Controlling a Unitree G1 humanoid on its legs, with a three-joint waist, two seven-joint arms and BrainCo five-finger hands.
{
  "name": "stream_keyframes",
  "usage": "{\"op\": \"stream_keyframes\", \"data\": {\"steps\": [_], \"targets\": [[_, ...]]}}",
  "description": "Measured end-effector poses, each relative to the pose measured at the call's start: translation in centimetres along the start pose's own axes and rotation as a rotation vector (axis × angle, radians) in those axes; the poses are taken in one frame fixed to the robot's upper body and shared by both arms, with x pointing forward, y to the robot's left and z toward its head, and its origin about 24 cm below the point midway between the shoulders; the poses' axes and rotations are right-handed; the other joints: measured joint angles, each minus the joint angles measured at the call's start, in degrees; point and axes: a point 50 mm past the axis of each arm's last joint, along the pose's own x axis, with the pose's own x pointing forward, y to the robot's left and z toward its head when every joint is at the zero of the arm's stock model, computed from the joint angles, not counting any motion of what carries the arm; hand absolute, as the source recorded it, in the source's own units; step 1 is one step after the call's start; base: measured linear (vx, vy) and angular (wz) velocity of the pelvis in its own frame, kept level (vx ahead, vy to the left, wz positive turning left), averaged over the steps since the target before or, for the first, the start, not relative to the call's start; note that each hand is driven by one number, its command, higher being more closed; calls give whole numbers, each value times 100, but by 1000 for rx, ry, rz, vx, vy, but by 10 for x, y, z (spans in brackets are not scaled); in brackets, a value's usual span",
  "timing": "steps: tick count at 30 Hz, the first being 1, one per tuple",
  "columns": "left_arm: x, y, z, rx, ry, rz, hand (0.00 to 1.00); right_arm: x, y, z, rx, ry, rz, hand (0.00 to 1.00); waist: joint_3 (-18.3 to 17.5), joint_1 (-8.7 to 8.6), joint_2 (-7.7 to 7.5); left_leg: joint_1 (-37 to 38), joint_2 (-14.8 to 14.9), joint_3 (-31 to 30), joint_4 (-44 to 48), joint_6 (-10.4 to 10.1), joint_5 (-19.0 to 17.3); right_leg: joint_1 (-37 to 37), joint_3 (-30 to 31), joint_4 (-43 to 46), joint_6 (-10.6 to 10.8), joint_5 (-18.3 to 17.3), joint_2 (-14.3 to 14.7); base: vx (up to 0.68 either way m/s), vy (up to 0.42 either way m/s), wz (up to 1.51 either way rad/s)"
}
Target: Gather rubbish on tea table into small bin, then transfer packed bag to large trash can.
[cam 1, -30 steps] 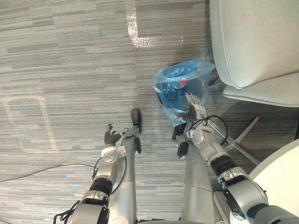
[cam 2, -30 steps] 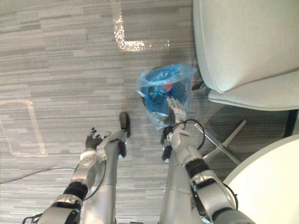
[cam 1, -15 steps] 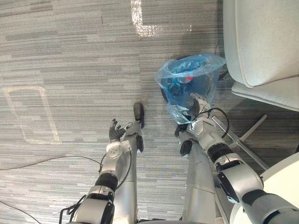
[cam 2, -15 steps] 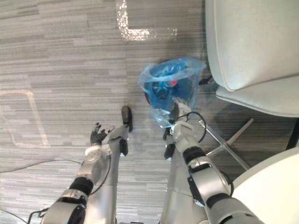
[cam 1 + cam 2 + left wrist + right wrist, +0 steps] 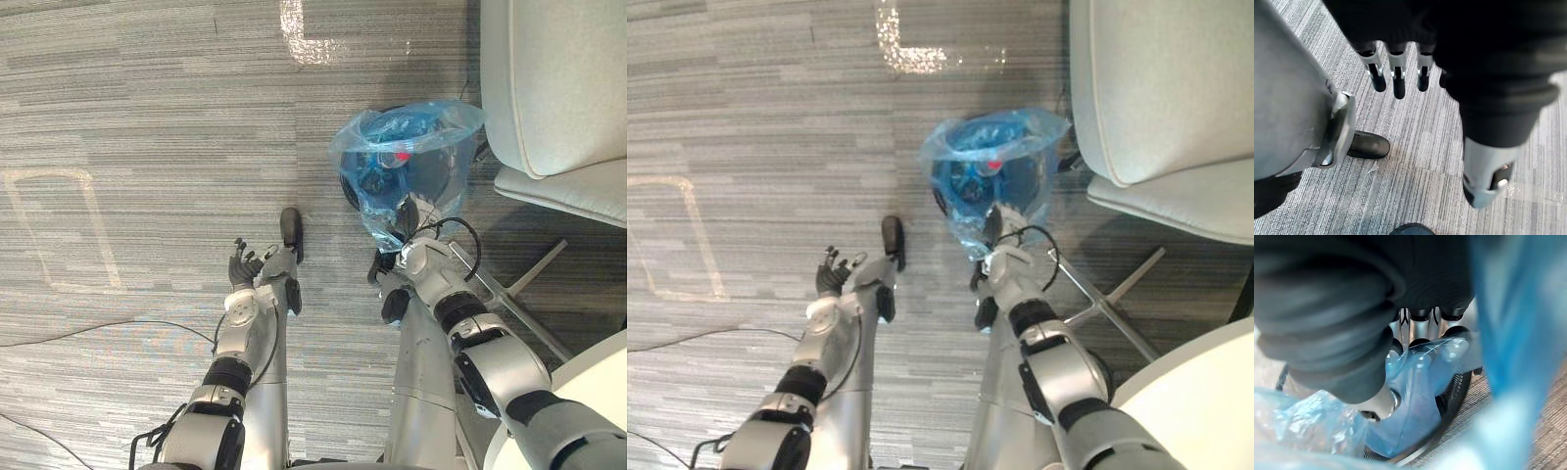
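Bag [image 5: 407, 166] (blue) pinched by right hand [image 5: 1415, 325]; wrist view confirms.

One small bin [image 5: 423, 186] is counted, lined by one blue bag [image 5: 446, 122]. One red item [image 5: 402, 157] is made out inside the bin. One pale chair [image 5: 558, 88] is found just beside the bin, and one white table [image 5: 1205, 401] well apart from it. Two hands are counted: the left hand [image 5: 243, 269] and the right hand [image 5: 407, 220].
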Motion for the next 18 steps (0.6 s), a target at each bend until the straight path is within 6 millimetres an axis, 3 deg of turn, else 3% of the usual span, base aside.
{"op": "stream_keyframes", "data": {"steps": [11, 15, 18], "targets": [[2, 4, 5, -23, -13, 19, 0, -1, -10, 15, 118, -54, -64, 100, 89, -3, 34, -8, 85, 7, 139, 4, -41, 19, -5, 25, -2, 4, 50, -41, -3, -4], [3, 6, 5, -13, -6, 24, 0, -11, -5, 16, 195, -73, -62, 100, 124, 0, 15, 88, 188, -23, 248, 17, -86, 215, -58, -31, -25, 46, 138, -39, -5, -10], [-1, 13, -7, 11, 45, 36, 0, -26, 7, 13, 259, -65, -34, 100, 149, -7, 7, 485, 278, -22, 262, 4, -227, 695, -83, -201, -19, 68, 226, -40, -7, -19]]}}
